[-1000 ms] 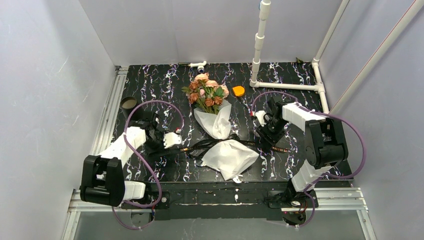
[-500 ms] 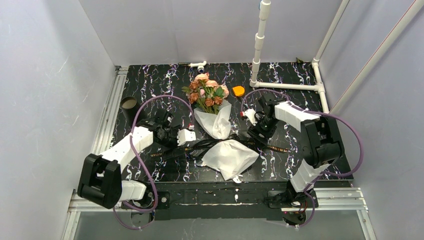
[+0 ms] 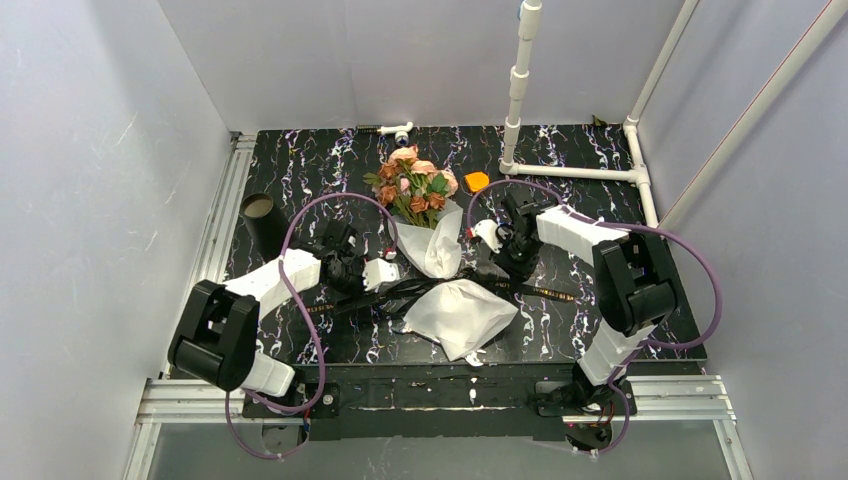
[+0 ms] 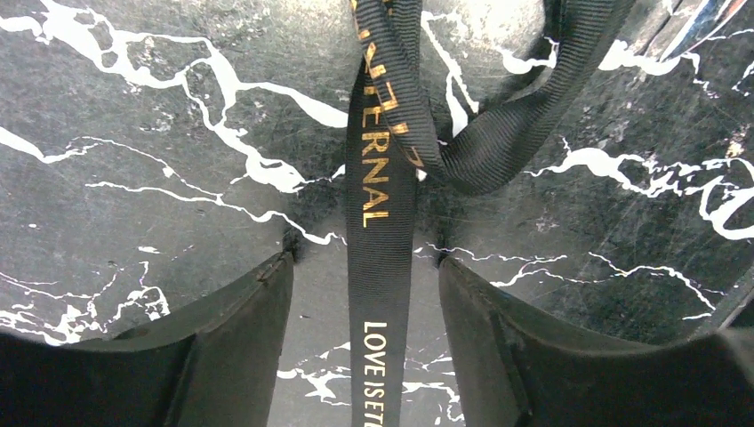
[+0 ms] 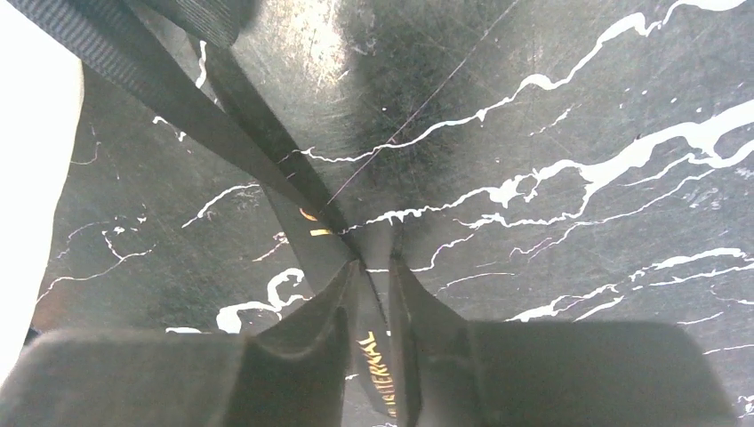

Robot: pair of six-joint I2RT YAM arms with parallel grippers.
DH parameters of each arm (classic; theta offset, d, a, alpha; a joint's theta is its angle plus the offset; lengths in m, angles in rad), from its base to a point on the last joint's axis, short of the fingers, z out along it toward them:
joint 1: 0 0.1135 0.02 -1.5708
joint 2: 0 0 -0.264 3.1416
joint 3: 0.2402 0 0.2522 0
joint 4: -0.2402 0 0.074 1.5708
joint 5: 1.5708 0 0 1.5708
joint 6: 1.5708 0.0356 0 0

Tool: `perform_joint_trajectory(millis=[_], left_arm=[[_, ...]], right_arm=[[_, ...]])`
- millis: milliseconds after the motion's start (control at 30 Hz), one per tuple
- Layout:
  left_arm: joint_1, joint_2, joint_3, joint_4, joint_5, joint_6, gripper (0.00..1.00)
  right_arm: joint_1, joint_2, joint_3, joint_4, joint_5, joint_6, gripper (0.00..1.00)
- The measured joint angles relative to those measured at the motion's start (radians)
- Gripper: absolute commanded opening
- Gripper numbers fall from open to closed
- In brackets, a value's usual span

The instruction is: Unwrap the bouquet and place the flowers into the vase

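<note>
The bouquet (image 3: 432, 235) lies in the middle of the table (image 3: 300, 160), the flowers (image 3: 413, 185) pointing to the far side; the white wrap (image 3: 460, 312) is spread toward the near edge; the black ribbon (image 3: 545, 294) runs loose across the table on both sides of it. The left gripper (image 4: 365, 260) is low over the table, just left of the wrap; its jaws stand apart and the ribbon passes between them without touching either finger (image 4: 240, 342). The right gripper (image 5: 373, 262) is just right of the wrap; its jaws are almost together, not holding the ribbon. The vase (image 3: 262, 218) stands upright at the left edge, well apart from the flowers.
</note>
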Motion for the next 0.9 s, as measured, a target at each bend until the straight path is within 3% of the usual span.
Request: perform_joint_trajectory(millis=[133,300,400,567,900], left_arm=[[-0.003,0.013,0.008,-0.022,-0.002,-0.004,0.39],[-0.009,0.034,0.027,-0.048,-0.019,-0.001,0.22],[-0.009,0.036,0.029,-0.056,-0.029,0.002,0.0],[0.0,0.035,0.032,-0.069,-0.048,0.025,0.0],[0.134,-0.01,-0.006,-0.087,-0.076,0.129,0.0]], right_arm=[[0.003,-0.004,-0.008,0.014,0.016,0.002,0.03],[0.003,-0.004,-0.01,0.02,0.024,0.003,0.01],[0.003,-0.004,-0.008,0.019,0.024,0.003,0.01],[0.003,-0.005,-0.007,0.012,0.024,0.003,0.01],[-0.033,-0.007,-0.01,-0.002,0.006,0.008,0.01]])
